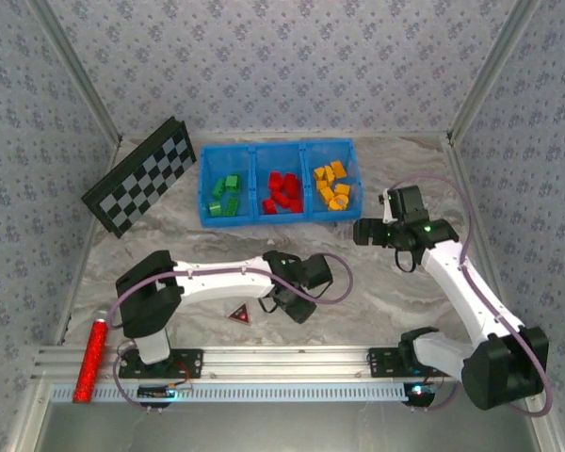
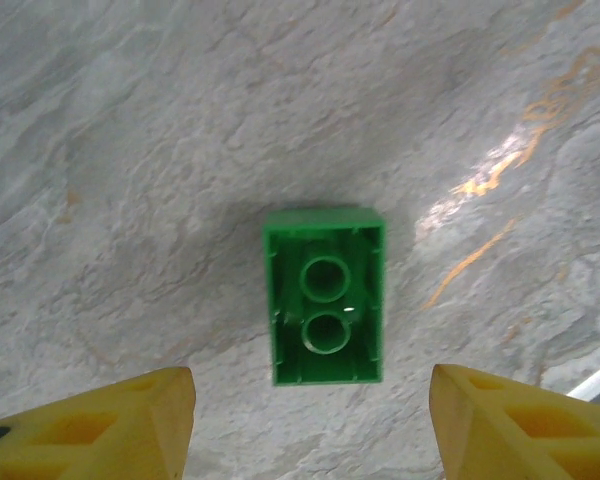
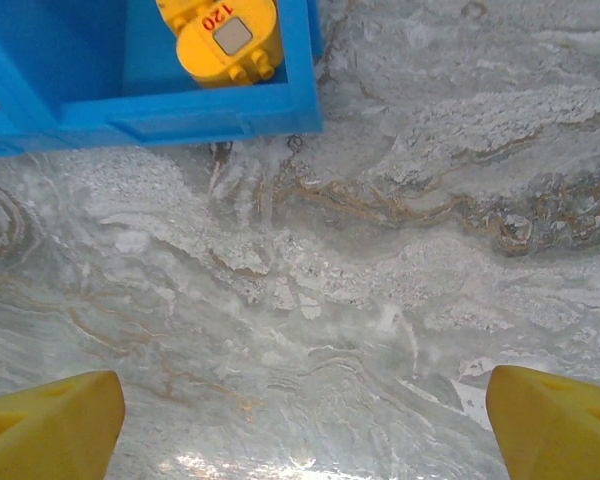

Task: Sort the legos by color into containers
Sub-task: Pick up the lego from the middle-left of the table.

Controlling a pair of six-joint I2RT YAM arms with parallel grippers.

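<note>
One green lego (image 2: 326,308) lies loose on the bench (image 1: 358,292), hollow underside up, two round tubes showing. It sits between the yellow fingers (image 2: 130,420) of the left jaws and touches neither. Left jaws: spread wide, nothing held, directly above the brick.

Other legos are in the blue bin (image 1: 279,218) at the far side of the bench: green ones (image 1: 226,196) in the left compartment, red ones (image 1: 282,191) in the middle, orange-yellow ones (image 1: 332,185) in the right. From the right wrist I see one orange-yellow piece (image 3: 220,40) with a small label reading "120", against the near wall of its compartment.

Right jaws: also wide open and empty, over bare marble just in front of the bin's near right corner.

Off to the side: checkerboard (image 1: 141,176) leaning left of the bin, dark red-edged triangle (image 1: 238,314) near the left arm, red glittery cylinder (image 1: 90,361) at the near left edge.
</note>
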